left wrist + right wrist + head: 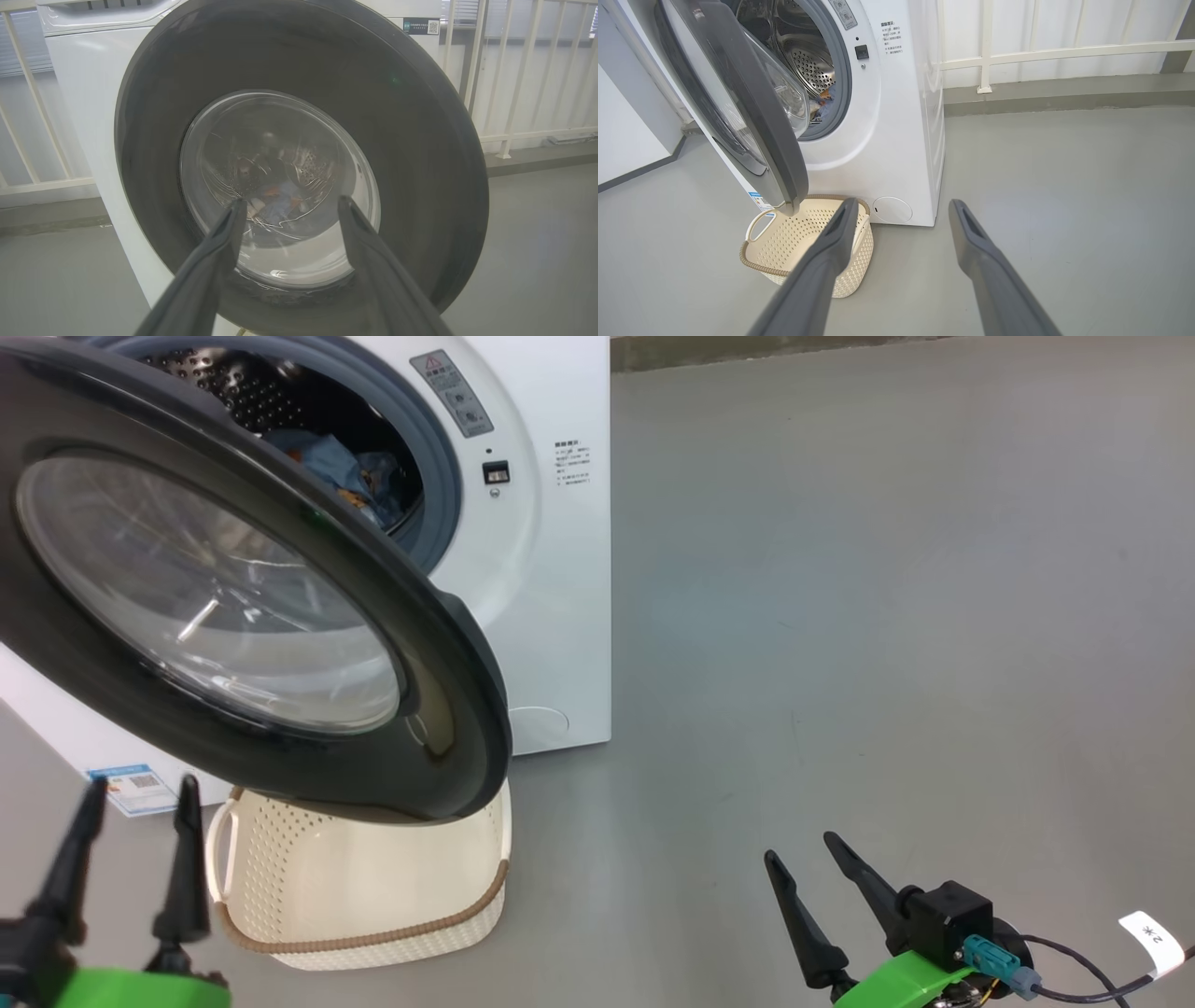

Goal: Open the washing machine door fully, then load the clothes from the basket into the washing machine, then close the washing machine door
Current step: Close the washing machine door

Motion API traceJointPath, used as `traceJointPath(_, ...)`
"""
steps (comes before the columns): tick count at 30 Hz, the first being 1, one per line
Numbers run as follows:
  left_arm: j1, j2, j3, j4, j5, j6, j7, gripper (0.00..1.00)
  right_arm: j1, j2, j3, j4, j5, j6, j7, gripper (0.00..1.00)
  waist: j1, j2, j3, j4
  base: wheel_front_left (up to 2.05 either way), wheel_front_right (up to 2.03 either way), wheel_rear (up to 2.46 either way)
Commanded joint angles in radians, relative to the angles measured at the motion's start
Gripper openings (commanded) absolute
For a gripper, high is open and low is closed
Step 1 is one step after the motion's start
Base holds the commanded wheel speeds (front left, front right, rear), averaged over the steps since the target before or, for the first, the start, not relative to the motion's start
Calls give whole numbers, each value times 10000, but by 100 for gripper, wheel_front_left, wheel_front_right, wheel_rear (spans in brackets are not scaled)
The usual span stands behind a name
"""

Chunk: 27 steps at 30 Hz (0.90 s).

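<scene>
The white washing machine (560, 569) fills the upper left of the head view. Its door (280, 588), black-rimmed with a clear glass bowl, stands partly swung toward the opening. Blue clothes (336, 467) with orange prints lie inside the steel drum. The cream basket (364, 887) sits on the floor below the door, nothing showing in it. My left gripper (140, 793) is open at the lower left, just in front of the door's outer face (289, 70), holding nothing. My right gripper (803, 847) is open at the lower right over bare floor.
Grey floor (887, 616) stretches to the right of the machine. A white railing (1041, 51) and a low kerb run behind it. A blue sticker (135, 789) sits low on the machine's front. A cable with a white tag (1153, 933) hangs off my right wrist.
</scene>
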<state>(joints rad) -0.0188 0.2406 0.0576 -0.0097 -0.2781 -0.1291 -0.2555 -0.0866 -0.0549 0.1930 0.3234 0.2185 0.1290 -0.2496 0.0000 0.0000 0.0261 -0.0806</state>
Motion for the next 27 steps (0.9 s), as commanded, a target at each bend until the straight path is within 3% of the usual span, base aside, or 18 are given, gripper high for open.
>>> traceJointPath(1, -103, 123, 401, -127, 207, -15, -61, 100, -93, 47, 219, -273, -110, 17, -122, 100, 0, 0, 23, -11, 0, 0, 0)
traceJointPath(17, 808, -1301, 1213, 1121, 1305, 110, -62, 100, -136, 47, 226, -447, -144, 17, -122, 100, 0, 0, 145, -118, 0, 0, 0)
traceJointPath(27, 929, -1606, 1780, 1314, 1542, 167, -62, 100, -298, 47, 284, -470, -138, 17, -122, 100, 0, 0, 161, -166, 0, 0, 0)
